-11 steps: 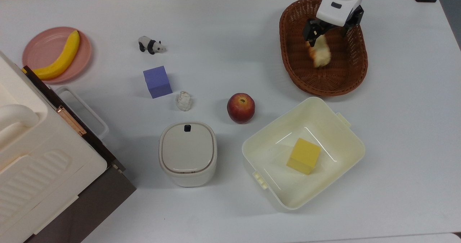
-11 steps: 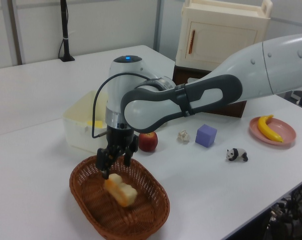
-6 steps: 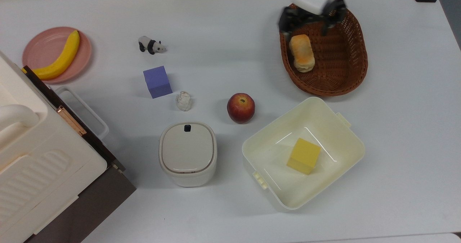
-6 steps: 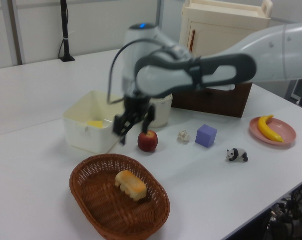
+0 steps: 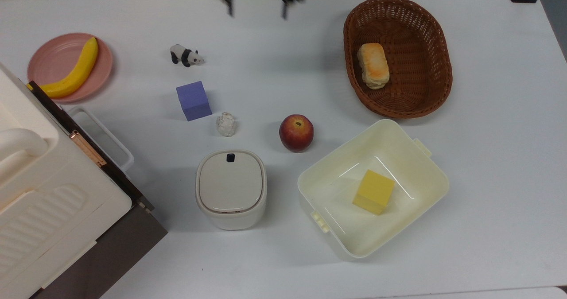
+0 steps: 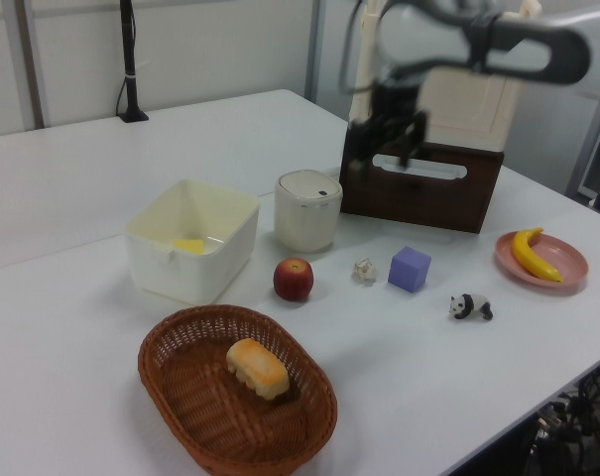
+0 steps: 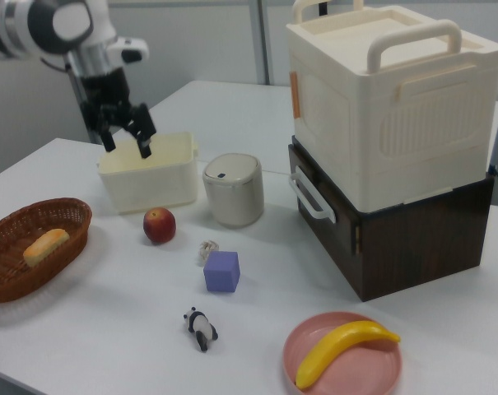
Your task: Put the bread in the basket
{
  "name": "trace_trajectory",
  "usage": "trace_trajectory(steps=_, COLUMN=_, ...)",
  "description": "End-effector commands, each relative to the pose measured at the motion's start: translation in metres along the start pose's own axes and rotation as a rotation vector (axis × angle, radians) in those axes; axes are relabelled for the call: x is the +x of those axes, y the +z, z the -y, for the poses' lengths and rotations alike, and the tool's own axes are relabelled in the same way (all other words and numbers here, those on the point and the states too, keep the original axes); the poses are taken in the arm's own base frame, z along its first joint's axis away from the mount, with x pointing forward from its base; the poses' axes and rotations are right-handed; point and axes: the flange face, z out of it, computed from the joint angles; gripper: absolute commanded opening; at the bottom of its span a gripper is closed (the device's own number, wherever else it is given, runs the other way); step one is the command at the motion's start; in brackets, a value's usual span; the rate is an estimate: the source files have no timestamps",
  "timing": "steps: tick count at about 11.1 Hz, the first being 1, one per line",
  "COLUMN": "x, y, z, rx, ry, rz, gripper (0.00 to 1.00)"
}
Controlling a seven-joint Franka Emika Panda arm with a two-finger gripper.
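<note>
The bread [image 5: 373, 66] lies inside the basket [image 5: 425, 91], toward the top view's left side of the wicker bowl, glazed top up, resting on the basket floor and close to the inner wall. In the left view the same loaf [image 6: 258, 368] sits near the middle of the basket [image 6: 180, 407], which stands at the near edge of the table [image 6: 71, 327]. In the right view the basket [image 7: 10, 271] is at the far left, with the bread [image 7: 45, 244] in it.

The end effector [image 7: 126, 135] hangs in the air well apart from the basket, its two fingers spread wide with nothing between them. In the right view it hovers above the cream tub [image 7: 146, 174]; in the top view it shows as a blurred dark shape [image 5: 257, 2] at the top edge, well to the left of the basket.

Left of the basket on the table, in the top view, stand a red apple [image 5: 296, 133], a lidded cream container [image 5: 231, 189], a small white figurine [image 5: 226, 124], a purple cube [image 5: 193, 100] and a panda figure [image 5: 186, 55]. The cream tub [image 5: 412, 157] holds a yellow block [image 5: 373, 192]. At the top view's far left a banana [image 5: 76, 70] lies on a pink plate [image 5: 46, 51].
</note>
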Motion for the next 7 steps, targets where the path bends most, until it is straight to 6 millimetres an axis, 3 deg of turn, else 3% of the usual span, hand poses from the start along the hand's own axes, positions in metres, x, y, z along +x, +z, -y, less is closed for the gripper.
trace_trajectory(steps=1, x=-0.0207, y=-0.0577, z=-0.0755, rx=0.118, ry=0.010, rz=0.020, gripper=1.00)
trace_trajectory(steps=7, x=-0.0208, y=-0.0579, z=-0.0808, rx=0.147, ry=0.024, rz=0.016, gripper=1.00)
